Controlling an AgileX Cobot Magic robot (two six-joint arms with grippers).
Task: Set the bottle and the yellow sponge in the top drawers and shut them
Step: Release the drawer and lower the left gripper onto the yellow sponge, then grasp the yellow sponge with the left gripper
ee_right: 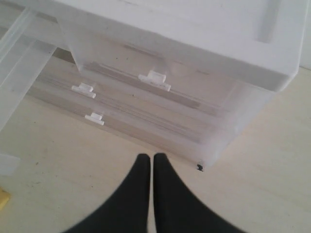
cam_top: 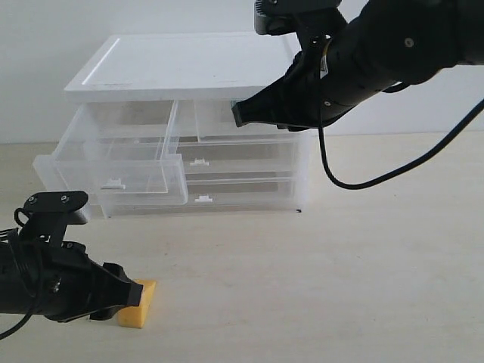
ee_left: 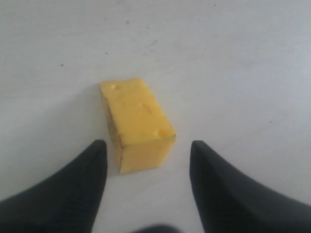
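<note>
The yellow sponge (cam_top: 141, 305) (ee_left: 137, 121) lies on the table at the front left. My left gripper (cam_top: 134, 292) (ee_left: 146, 143) is open just above it, one finger on each side of its near end, not touching it. The left top drawer (cam_top: 113, 162) is pulled out of the chest, and nothing shows in it. The right top drawer (cam_top: 215, 121) (ee_right: 153, 80) sits pushed in. My right gripper (cam_top: 237, 115) (ee_right: 148, 157) is shut and empty, hovering in front of that drawer. The bottle is not in view.
The white-topped chest (cam_top: 181, 64) stands at the back, with two full-width drawers (cam_top: 242, 155) shut below the top ones. A black cable (cam_top: 355, 181) hangs from the right arm. A corner of the sponge (ee_right: 2, 198) shows in the right wrist view.
</note>
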